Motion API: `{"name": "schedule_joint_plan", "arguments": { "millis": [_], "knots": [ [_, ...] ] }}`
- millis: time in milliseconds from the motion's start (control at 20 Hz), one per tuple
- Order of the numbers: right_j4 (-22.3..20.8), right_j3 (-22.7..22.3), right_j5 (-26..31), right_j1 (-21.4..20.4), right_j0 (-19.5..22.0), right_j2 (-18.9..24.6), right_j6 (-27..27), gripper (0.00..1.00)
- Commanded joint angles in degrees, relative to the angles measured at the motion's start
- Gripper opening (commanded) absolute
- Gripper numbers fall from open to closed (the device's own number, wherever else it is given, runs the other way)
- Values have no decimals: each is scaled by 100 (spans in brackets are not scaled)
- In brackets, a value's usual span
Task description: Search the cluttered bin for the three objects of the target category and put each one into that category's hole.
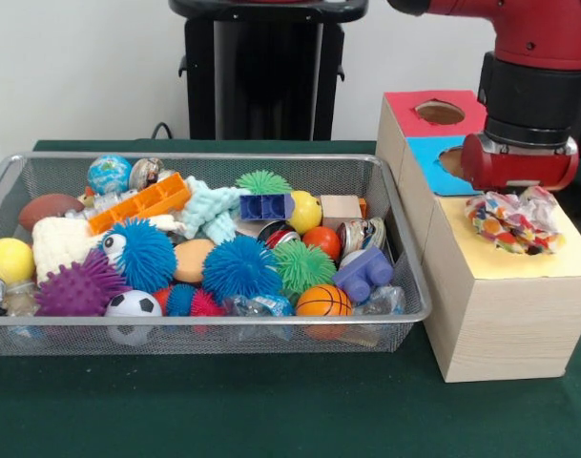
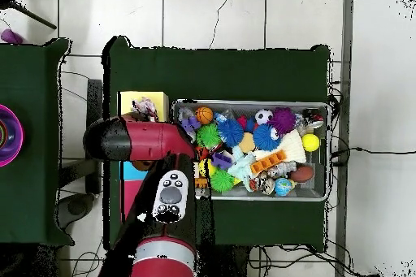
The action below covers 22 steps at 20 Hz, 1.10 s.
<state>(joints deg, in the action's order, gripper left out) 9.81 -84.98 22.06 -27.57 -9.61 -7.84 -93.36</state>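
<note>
A crumpled, many-coloured plastic packet (image 1: 514,221) lies over the hole in the yellow top (image 1: 567,258) of the wooden sorting box. My gripper (image 1: 517,194) hangs straight above it, under the red wrist, and is mostly hidden by the packet and the wrist. From above, the packet (image 2: 145,108) shows on the yellow section (image 2: 130,100) beside the arm (image 2: 138,140). The wire bin (image 1: 409,286) to the left holds several toys: spiky balls, a small basketball (image 1: 322,301), a football (image 1: 133,306), a purple toy block (image 1: 363,274) and more clear crinkly packets (image 1: 250,307).
The box also has a red top with a round hole (image 1: 440,113) and a blue top (image 1: 425,151) whose hole is half hidden by the wrist. Green cloth (image 1: 271,401) covers the table. The bin's rim (image 2: 328,152) runs close to the table's edge in the overhead view.
</note>
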Motion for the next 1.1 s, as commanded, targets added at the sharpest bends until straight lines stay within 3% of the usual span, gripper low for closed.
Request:
{"name": "schedule_joint_plan", "arguments": {
  "millis": [50, 200, 800, 1100],
  "knots": [
    [177, 115, 503, 720, -90, -213, -1477, 0],
    [277, 204, 486, 821, -45, -173, -1482, 0],
    [526, 209, -468, 1401, 74, -20, -1468, 0],
    [552, 277, -452, 1458, 38, -103, -1377, 0]
  ]
}}
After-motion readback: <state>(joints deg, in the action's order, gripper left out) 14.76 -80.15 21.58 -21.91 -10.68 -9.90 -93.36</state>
